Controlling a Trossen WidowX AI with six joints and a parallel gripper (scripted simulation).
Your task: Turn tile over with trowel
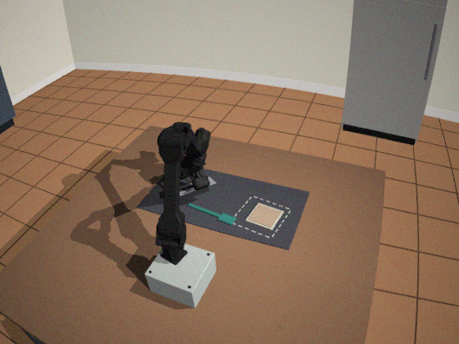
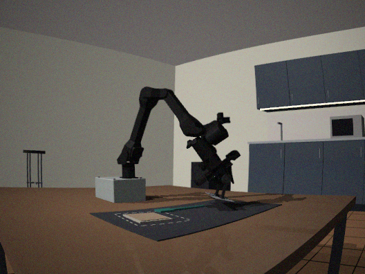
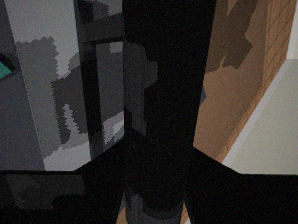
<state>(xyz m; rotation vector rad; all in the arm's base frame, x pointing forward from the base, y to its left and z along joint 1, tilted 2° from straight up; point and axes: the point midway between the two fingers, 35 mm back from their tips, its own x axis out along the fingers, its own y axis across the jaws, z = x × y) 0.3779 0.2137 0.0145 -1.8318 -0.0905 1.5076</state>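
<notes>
The black gripper [image 1: 190, 168] [image 2: 221, 167] [image 3: 159, 155] is shut on the black handle of a trowel. The trowel's wide, flat grey blade [image 1: 211, 180] [image 2: 226, 199] [image 3: 37, 30] is slightly tilted, low over or touching the far end of the dark mat [image 1: 239, 187] [image 2: 193, 225]; its contact is unclear. The fingertips are hard to make out. The beige tile [image 1: 265, 216] [image 2: 146, 217] lies flat inside the dashed outline [image 1: 272, 237] [image 2: 139, 225]. Its pale-bordered top shows no clear mark; its underside is hidden.
A thin teal tool [image 1: 227, 218] [image 2: 162, 209] [image 3: 4, 70] with a small flat head lies on the mat between the tile and the gripper, its head by the outline. The arm's pale base block [image 1: 187, 265] [image 2: 129, 190] stands on the brown table [image 1: 330, 269] [image 2: 62, 221].
</notes>
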